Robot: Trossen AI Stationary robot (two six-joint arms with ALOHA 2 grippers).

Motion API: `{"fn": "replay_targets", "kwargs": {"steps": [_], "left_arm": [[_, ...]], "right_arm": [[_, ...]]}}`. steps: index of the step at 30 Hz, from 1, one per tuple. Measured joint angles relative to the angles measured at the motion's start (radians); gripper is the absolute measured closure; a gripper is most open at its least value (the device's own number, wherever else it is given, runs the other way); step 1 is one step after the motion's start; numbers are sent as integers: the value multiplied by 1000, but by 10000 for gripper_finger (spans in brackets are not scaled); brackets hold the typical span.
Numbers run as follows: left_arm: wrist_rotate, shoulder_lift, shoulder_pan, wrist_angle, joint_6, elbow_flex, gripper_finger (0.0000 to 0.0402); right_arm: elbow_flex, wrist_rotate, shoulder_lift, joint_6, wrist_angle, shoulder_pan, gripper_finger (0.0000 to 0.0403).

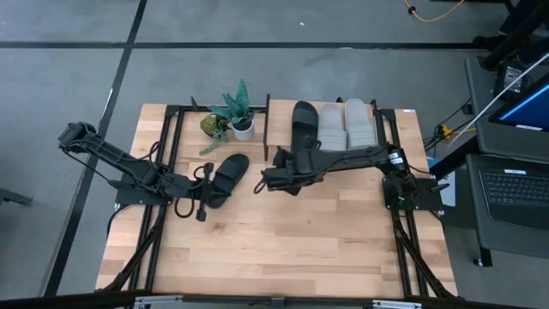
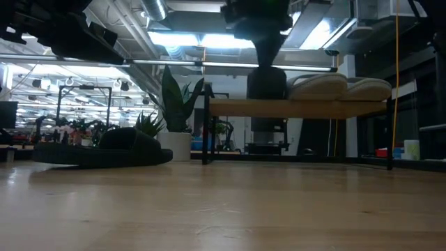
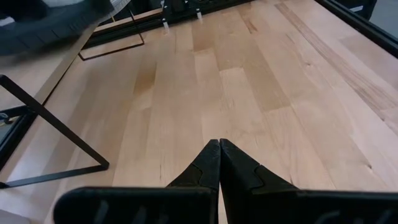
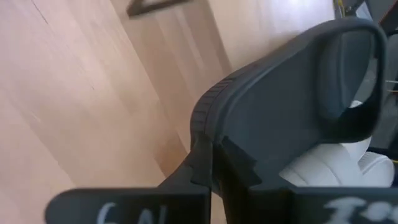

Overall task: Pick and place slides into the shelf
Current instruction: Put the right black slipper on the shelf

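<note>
Right gripper (image 1: 276, 176) is pinching a black slide (image 4: 292, 118) by its edge, seating it on the shelf (image 1: 390, 120) beside the grey slides (image 1: 346, 125); left gripper (image 3: 219, 163), pinched empty, is idling by the other black slide (image 1: 226, 178).

Two black slides (image 1: 226, 178), two grey slides (image 1: 345, 125)

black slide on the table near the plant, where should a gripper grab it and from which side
Best guess: pinch the black slide at one long sole edge, near the heel, coming straight down from above. It lies flat on the table, strap up, angled toward the plant. The left gripper, closest beside it, looks best placed.
</note>
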Motion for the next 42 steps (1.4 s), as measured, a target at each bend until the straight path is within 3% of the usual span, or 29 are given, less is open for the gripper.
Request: {"fn": "replay_targets", "kwargs": {"steps": [7, 42], "left_arm": [[0, 0, 0, 1, -4, 0, 402], [0, 0, 0, 1, -3, 0, 401]], "right_arm": [[-63, 2, 0, -1, 2, -16, 391], [-64, 33, 0, -27, 8, -42, 391]]}}
